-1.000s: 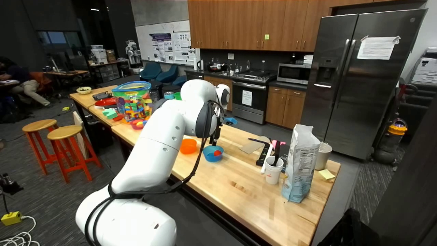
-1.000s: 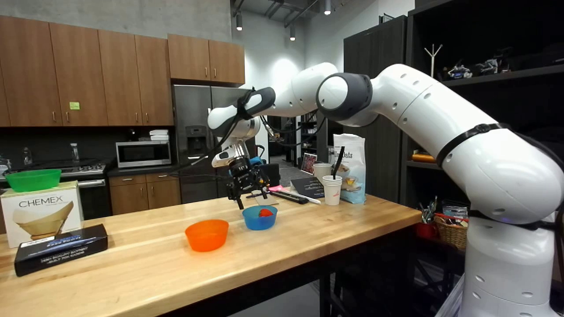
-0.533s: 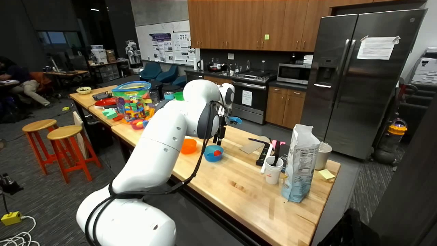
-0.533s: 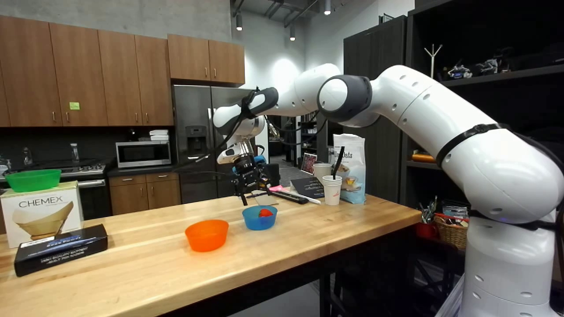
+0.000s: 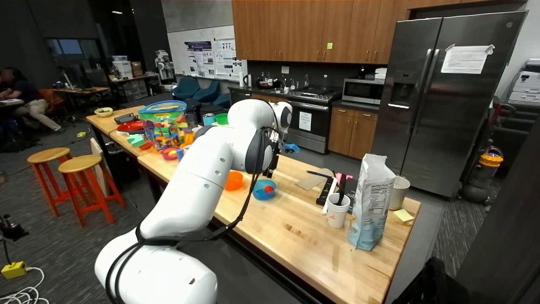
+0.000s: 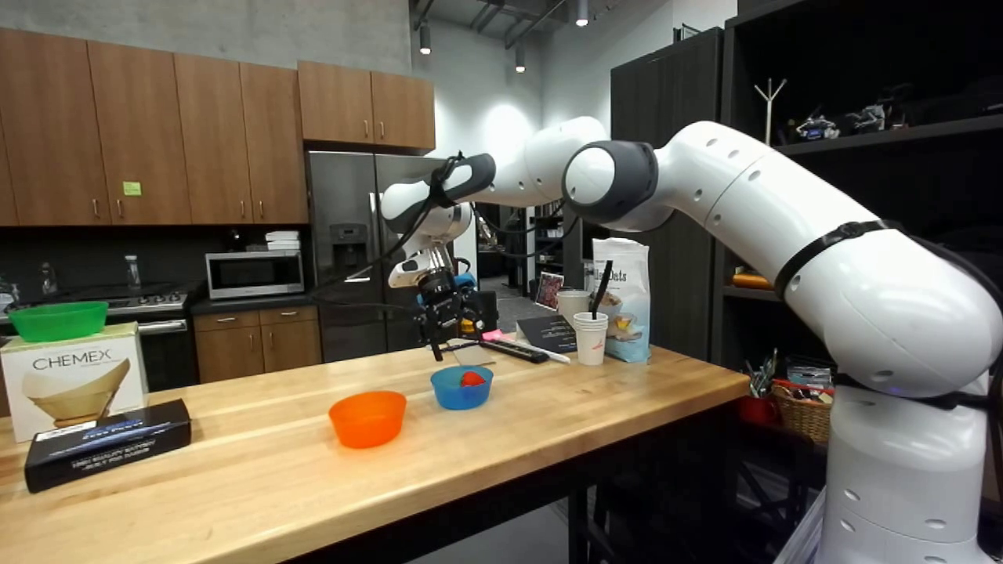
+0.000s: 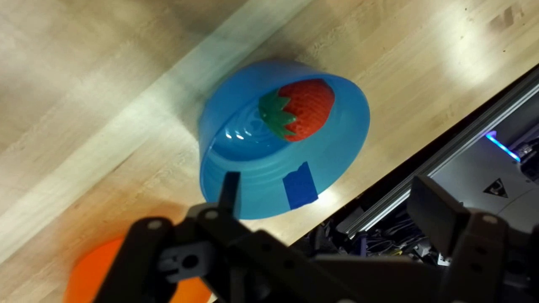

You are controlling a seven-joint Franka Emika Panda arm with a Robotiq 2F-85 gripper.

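My gripper (image 7: 326,185) hangs near the blue bowl (image 7: 265,181), its jaws wide apart. The strawberry (image 7: 310,110) lies inside the blue bowl; the orange bowl (image 6: 368,420) sits just beside it, the bag (image 6: 629,309) well apart from it.

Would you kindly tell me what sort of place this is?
Probably a robotics lab's kitchen area, given the tall grey metal refrigerator, the boxy silver microwave and the jointed white robot arm.

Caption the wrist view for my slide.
Open, empty claw near a blue bowl holding a strawberry; orange bowl at lower left.
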